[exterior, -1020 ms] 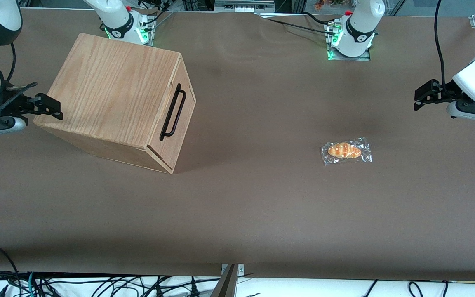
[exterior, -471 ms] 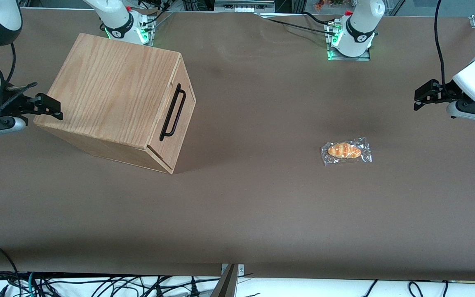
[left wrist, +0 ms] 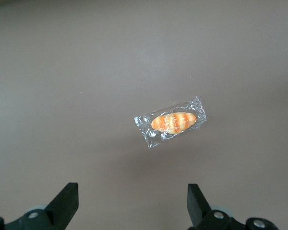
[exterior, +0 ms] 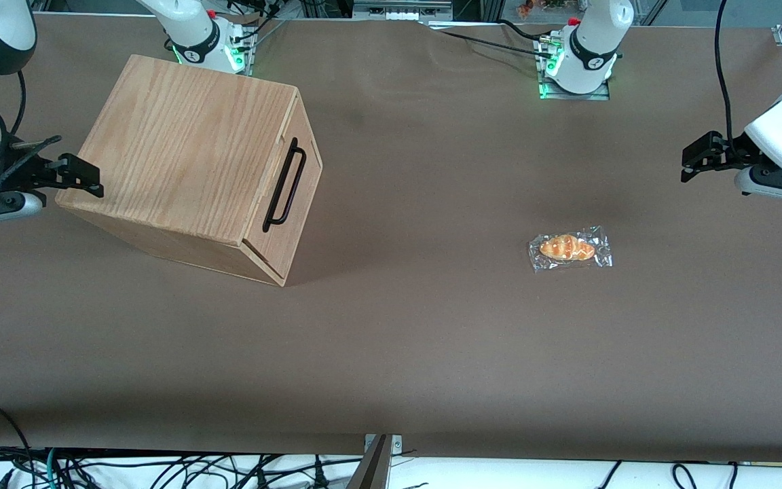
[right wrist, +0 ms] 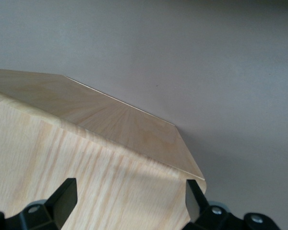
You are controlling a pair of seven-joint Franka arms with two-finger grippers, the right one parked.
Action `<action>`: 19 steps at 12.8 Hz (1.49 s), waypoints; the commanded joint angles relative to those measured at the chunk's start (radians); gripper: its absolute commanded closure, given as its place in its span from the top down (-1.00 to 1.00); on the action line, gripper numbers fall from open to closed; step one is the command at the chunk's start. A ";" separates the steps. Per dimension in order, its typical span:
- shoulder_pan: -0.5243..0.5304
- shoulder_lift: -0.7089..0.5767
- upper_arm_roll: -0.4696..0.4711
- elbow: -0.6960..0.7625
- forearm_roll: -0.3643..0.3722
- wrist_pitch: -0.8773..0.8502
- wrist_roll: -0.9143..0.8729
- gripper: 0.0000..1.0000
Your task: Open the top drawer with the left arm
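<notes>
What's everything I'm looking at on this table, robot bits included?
Wooden cabinet: one, oak-grain, toward the parked arm's end of the table.
Top drawer: one, light wood with a black bar handle, shut in the cabinet's front.
Wrapped bread roll: one, orange-brown in clear plastic, lying flat toward the working arm's end.
Table: one, brown cover.
Cables: several, black, along the table edge nearest the front camera.
Left arm: one, white, its black gripper open, hovering above the table, apart from the roll.

Left arm's gripper (left wrist: pixel 132 203) above the brown table (left wrist: pixel 62 72), its two black fingers (left wrist: pixel 67 201) spread wide with nothing between them. A bread roll sealed in a clear wrapper (left wrist: pixel 172 122) lies flat on the table, apart from both fingers.
</notes>
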 commanded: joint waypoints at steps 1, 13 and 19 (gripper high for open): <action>0.006 0.009 -0.007 0.021 0.028 -0.016 0.010 1.00; 0.014 0.059 -0.009 0.023 -0.061 -0.019 -0.103 1.00; -0.184 0.234 -0.033 0.101 -0.366 -0.010 -0.318 1.00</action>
